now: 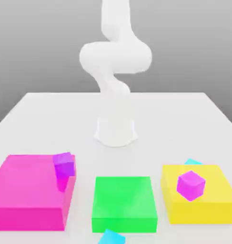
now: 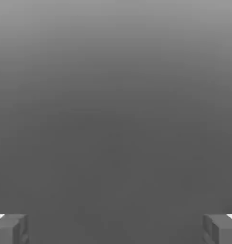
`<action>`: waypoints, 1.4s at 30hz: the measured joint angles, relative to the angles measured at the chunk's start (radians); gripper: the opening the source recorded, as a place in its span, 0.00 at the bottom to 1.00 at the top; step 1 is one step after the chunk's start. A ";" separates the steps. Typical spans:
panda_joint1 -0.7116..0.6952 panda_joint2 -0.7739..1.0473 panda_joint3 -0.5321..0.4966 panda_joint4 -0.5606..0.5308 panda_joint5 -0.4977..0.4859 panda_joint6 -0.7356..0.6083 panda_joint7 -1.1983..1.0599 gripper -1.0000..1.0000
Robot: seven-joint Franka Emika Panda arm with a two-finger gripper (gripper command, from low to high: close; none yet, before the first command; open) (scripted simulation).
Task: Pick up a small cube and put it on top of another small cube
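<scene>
Item: Panda arm (image 1: 115, 62) raised at the back of the white surface (image 1: 36, 119), approach to the cyan cube not yet begun.

Fingers (image 2: 10, 228) spread wide, grasping nothing. Two cyan cubes present: one (image 1: 110, 237) on the surface just in front of the green block (image 1: 123, 202); another (image 1: 193, 162) peeking from behind the yellow block (image 1: 198, 195). Violet-purple cube (image 1: 64, 164) sits on the pink block (image 1: 32, 190), at the corner nearest the arm; magenta cube (image 1: 190, 185) on the yellow block. Advice: descend straight over the chosen cyan cube, fingers square to its faces, clear of the green block's edge.
</scene>
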 joint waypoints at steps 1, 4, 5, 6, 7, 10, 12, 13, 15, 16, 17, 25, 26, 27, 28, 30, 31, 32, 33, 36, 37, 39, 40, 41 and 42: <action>-0.010 0.039 0.009 -0.001 -0.005 0.012 0.018 0.50; -0.037 0.151 0.032 -0.003 -0.022 0.047 0.071 0.50; -0.045 0.187 0.039 -0.003 -0.028 0.058 0.089 0.50; -0.053 0.224 0.047 -0.004 -0.034 0.069 0.105 0.50; -0.060 0.260 0.053 -0.005 -0.040 0.080 0.124 0.50; -0.080 0.369 0.069 -0.006 -0.060 0.113 0.177 0.50; -0.089 0.442 0.076 -0.007 -0.074 0.136 0.214 0.50; -0.093 0.478 0.079 -0.008 -0.080 0.147 0.232 0.50; -0.098 0.551 0.082 -0.009 -0.092 0.169 0.267 0.50; -0.100 0.587 0.082 -0.010 -0.097 0.180 0.284 0.50; -0.103 0.623 0.083 -0.011 -0.100 0.191 0.299 0.50; -0.103 0.909 0.077 -0.017 -0.095 0.284 0.402 0.50; -0.103 0.944 0.077 -0.018 -0.088 0.296 0.411 0.50; -0.103 0.979 0.078 -0.019 -0.080 0.308 0.418 0.50; -0.104 1.014 0.080 -0.020 -0.071 0.320 0.425 0.50; -0.100 1.085 0.075 -0.011 -0.072 0.365 0.436 0.50; -0.096 1.122 0.070 -0.004 -0.076 0.391 0.441 0.50; -0.091 1.158 0.063 0.003 -0.081 0.419 0.446 0.50; -0.086 1.194 0.057 0.011 -0.088 0.447 0.451 0.00; -0.086 1.195 0.057 0.011 -0.088 0.448 0.451 0.00; -0.086 1.195 0.057 0.011 -0.088 0.448 0.451 0.00; -0.083 1.213 0.054 0.014 -0.091 0.462 0.454 0.00; -0.085 1.203 0.055 0.012 -0.090 0.454 0.453 0.00; -0.088 1.181 0.060 0.007 -0.085 0.436 0.450 0.00; -0.092 1.151 0.065 0.001 -0.079 0.413 0.445 0.00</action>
